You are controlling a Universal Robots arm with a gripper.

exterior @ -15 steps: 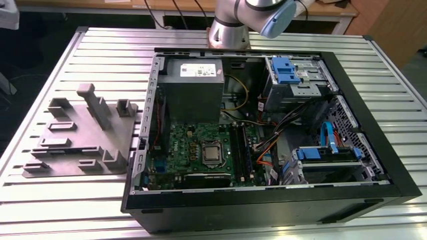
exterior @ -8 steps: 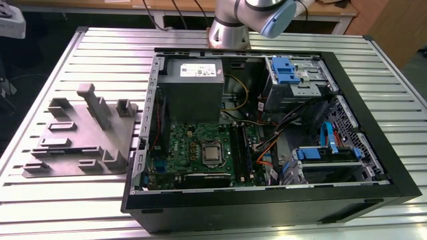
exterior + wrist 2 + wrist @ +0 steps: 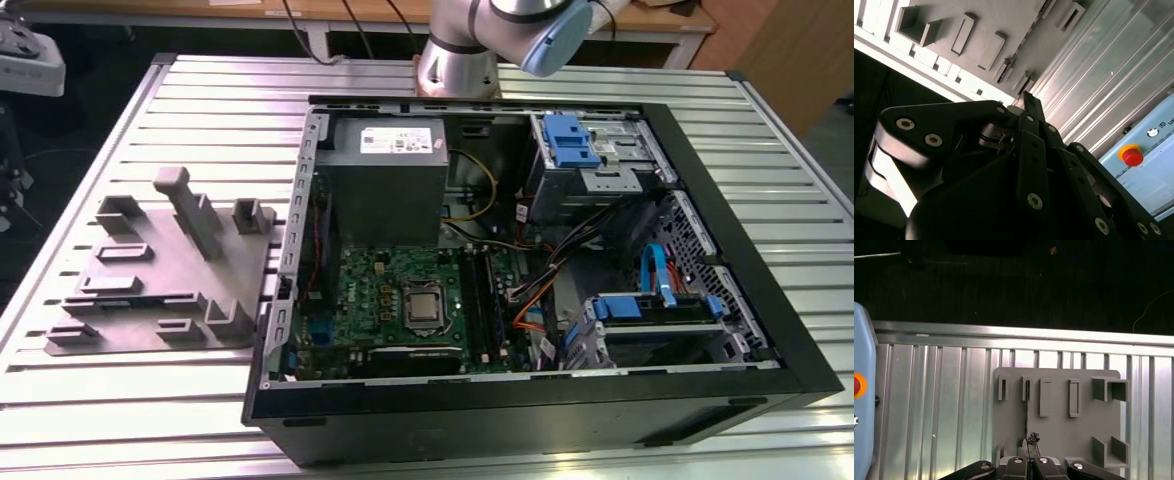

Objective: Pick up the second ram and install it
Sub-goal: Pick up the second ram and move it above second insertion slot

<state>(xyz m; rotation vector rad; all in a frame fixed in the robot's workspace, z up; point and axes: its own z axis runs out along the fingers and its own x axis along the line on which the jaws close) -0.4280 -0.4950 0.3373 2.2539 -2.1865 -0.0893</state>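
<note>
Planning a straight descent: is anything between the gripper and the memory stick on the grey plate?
Nothing visible. The stick stands on edge in the plate, with open air between it and the gripper.

You had a table [image 3: 107, 120] of ribbed, silvery metal slats under the work, with long grooves running from the exterior view's left to its right. Behind the table's far edge you had a wooden bench [image 3: 187, 10], and a brown wooden panel [image 3: 787, 40] stood at the exterior view's right. In the first wrist view the floor [image 3: 1004, 285] beyond the table's rim was dark, almost black. Light lay on your slats in bright, pale streaks, strongest beside the grey plate.
</note>
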